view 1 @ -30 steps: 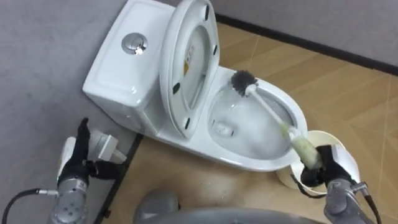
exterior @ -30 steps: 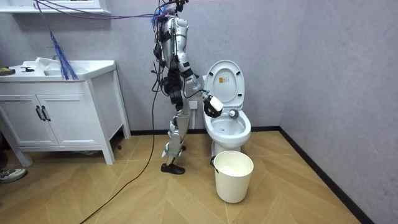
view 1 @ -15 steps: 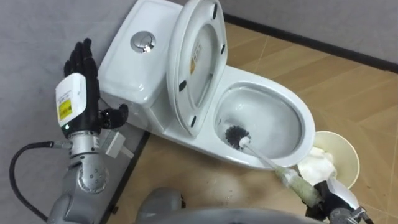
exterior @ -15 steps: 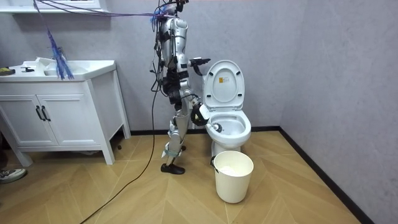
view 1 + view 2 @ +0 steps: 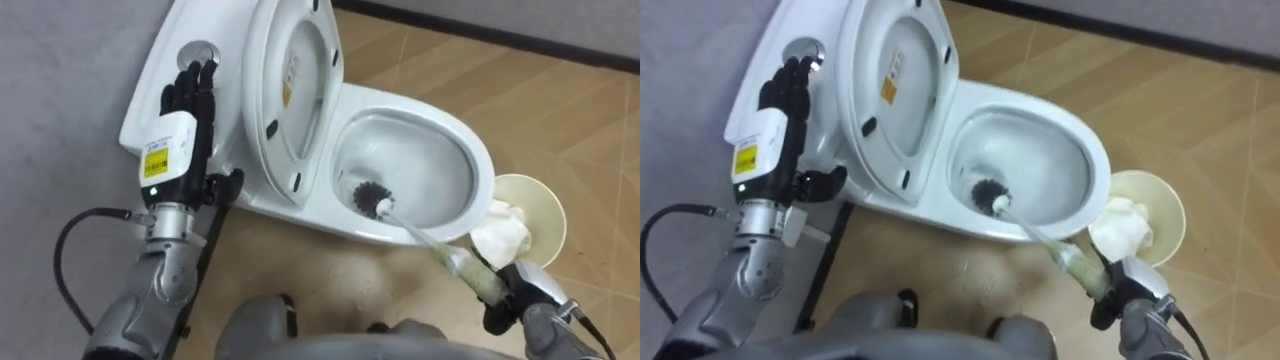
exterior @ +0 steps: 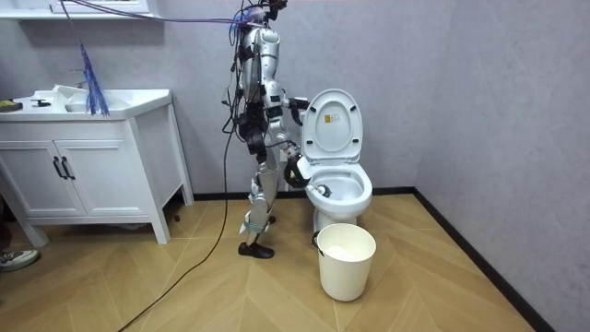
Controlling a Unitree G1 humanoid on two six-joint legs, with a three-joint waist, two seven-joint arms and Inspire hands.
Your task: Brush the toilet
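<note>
Robot: standing at the toilet (image 6: 338,192), on the room view's left of it, facing it.
Left hand (image 6: 297,103): up beside the raised lid (image 6: 332,129).
Right hand (image 6: 296,171): low at the toilet rim, brush (image 6: 318,188) dipping in.
Bucket (image 6: 347,263): white, on the floor (image 6: 433,286), nearer than the toilet.

A white bucket (image 6: 347,267) stands on the wood floor (image 6: 442,286), cabinet (image 6: 83,180) well apart.

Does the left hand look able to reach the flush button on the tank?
Probably yes: the open left hand has its fingertips just beside the flush button on the tank, nothing between them, and the raised lid stands aside.
</note>
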